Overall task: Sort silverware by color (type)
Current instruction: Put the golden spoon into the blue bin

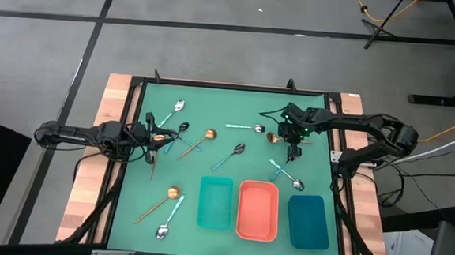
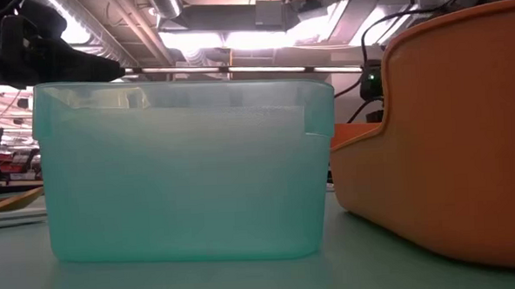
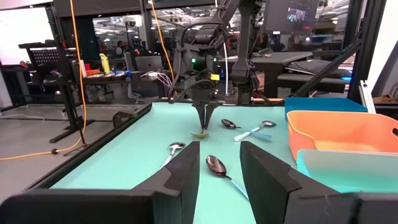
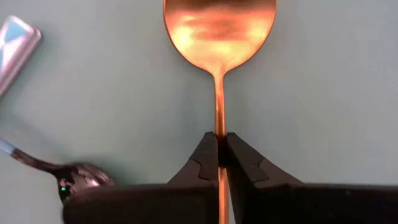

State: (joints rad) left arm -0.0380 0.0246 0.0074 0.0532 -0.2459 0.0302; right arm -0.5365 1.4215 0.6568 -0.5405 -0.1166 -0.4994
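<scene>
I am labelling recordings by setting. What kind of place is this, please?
Probably a robotics lab or workshop. Two arms work at a framed green table on a concrete floor. Behind it stand desks with monitors, and a yellow cable crosses the floor.

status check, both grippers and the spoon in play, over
Right gripper shut on gold spoon by its thin handle, far side of the mat. Left gripper open, hovering over the left side. Trays empty; other spoons lie apart, nothing blocking.
</scene>
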